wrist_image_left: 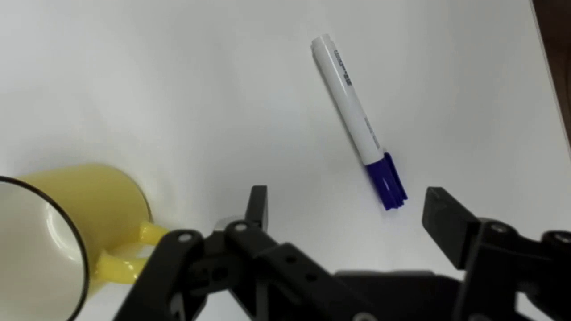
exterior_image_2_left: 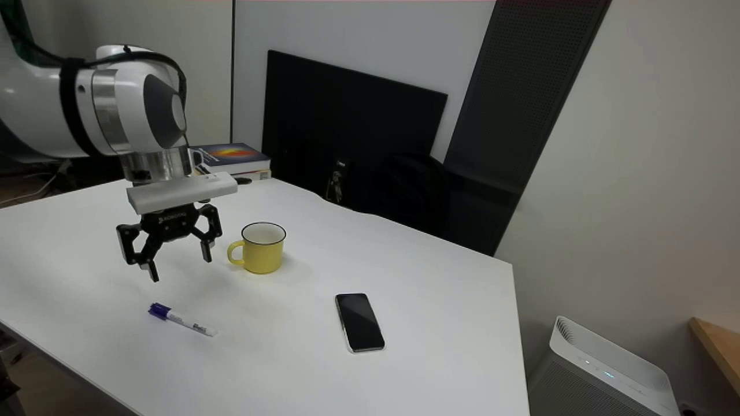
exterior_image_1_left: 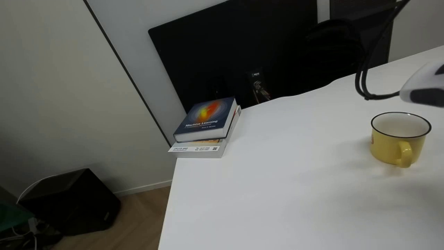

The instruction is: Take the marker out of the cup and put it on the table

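Observation:
The white marker with a dark blue cap (exterior_image_2_left: 185, 320) lies flat on the white table (exterior_image_2_left: 277, 370); it also shows in the wrist view (wrist_image_left: 350, 107). The yellow cup (exterior_image_2_left: 263, 260) stands upright on the table and shows in both exterior views (exterior_image_1_left: 392, 147) and at the left of the wrist view (wrist_image_left: 102, 205). No marker shows in the visible part of its inside. My gripper (exterior_image_2_left: 180, 268) is open and empty above the table, beside the cup's handle. In the wrist view the marker's cap end lies below and between the fingers (wrist_image_left: 346, 196), apart from them.
A black phone (exterior_image_2_left: 359, 322) lies on the table. Stacked books (exterior_image_1_left: 206, 119) sit at a table corner. A black monitor (exterior_image_2_left: 352, 127) stands behind the table. A white appliance (exterior_image_2_left: 607, 370) stands beyond the table's edge. Black cables (exterior_image_1_left: 362, 83) hang from the arm.

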